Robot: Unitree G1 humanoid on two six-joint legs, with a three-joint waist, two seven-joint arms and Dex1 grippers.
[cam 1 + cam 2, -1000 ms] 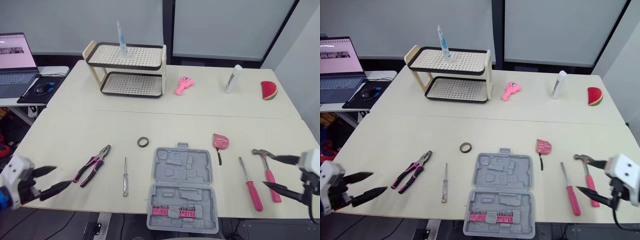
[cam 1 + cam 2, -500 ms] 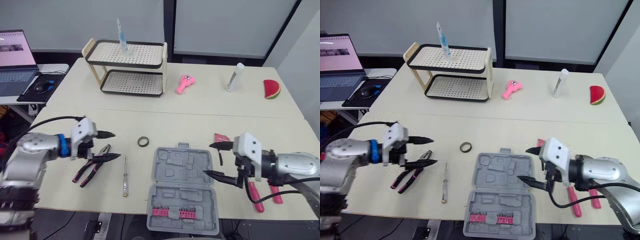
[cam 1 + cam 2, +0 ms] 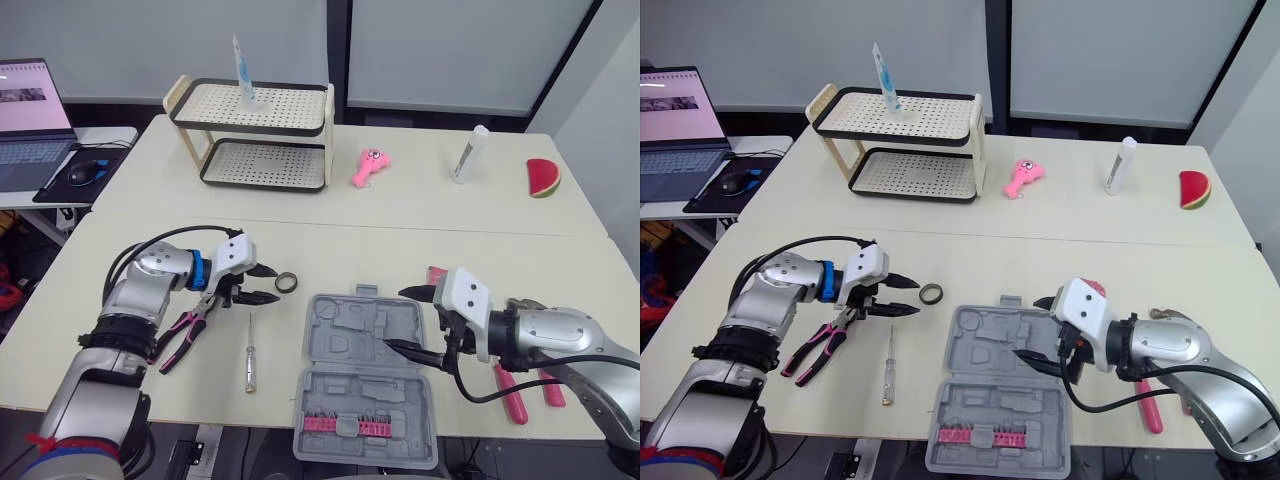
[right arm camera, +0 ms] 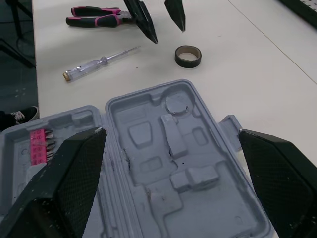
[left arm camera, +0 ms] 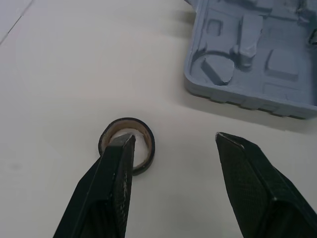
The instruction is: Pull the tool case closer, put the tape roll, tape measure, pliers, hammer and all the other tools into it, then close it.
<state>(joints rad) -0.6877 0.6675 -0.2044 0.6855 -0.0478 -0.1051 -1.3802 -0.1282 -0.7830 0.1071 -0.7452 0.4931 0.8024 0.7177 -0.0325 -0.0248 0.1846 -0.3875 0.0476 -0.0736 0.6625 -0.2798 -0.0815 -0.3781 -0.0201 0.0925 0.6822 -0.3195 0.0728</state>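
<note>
The grey tool case point(image 3: 365, 375) lies open at the table's front edge, several pink bits in its near half. My left gripper point(image 3: 272, 284) is open, its tips just left of the small dark tape roll point(image 3: 286, 283); one finger point(image 5: 116, 168) overlaps the roll point(image 5: 128, 148). Pink-handled pliers point(image 3: 185, 330) and a slim screwdriver point(image 3: 250, 352) lie left of the case. My right gripper point(image 3: 395, 318) is open over the case's far half point(image 4: 183, 158). The pink tape measure point(image 3: 437, 275) peeks out behind it. A red screwdriver point(image 3: 515, 395) and the hammer point(image 3: 548, 385) lie under my right arm.
At the back stand a two-tier rack point(image 3: 255, 140), a pink toy point(image 3: 368, 168), a white bottle point(image 3: 467, 157) and a watermelon slice point(image 3: 543, 178). A laptop point(image 3: 30, 100) sits on a side table to the left.
Both arms swung inward. My left gripper moved right past the pliers to the tape roll. My right gripper moved left over the case.
</note>
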